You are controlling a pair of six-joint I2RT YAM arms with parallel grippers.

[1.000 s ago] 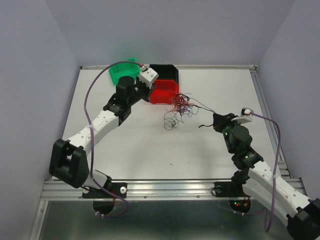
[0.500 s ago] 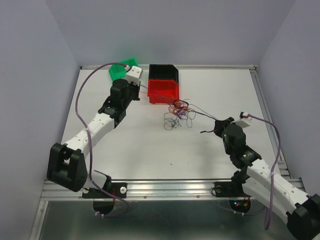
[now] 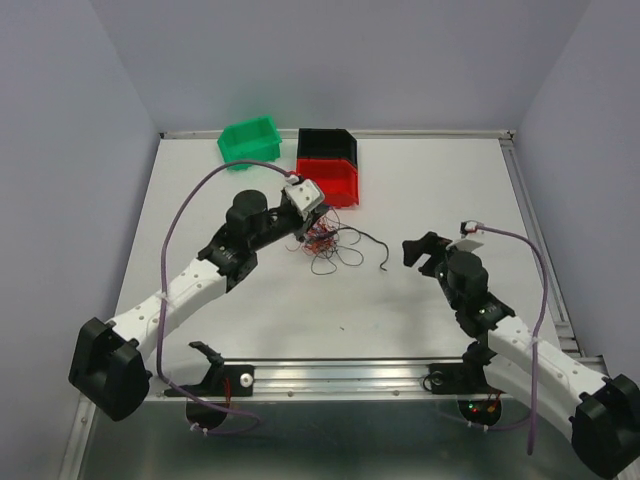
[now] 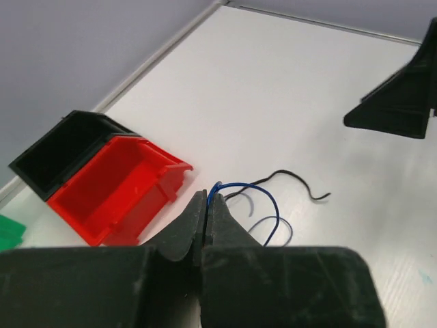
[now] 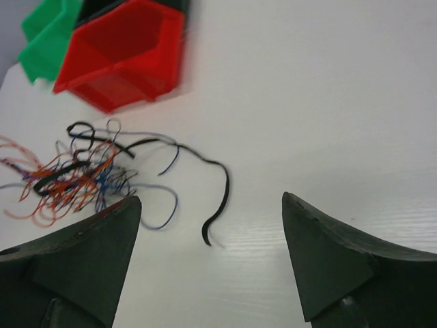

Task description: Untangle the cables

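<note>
Currently the left fingers are clamped together on a blue strand of the cables; the bundle lies on the desk between centre and far edge, near the red bin; the right fingers stand apart, touching no wire.

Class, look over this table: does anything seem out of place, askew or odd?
Only the cables: a snarled clump on the bare table in front of the red bin, with one black strand trailing out alone towards the right gripper. Nothing looks spilled or broken.
</note>
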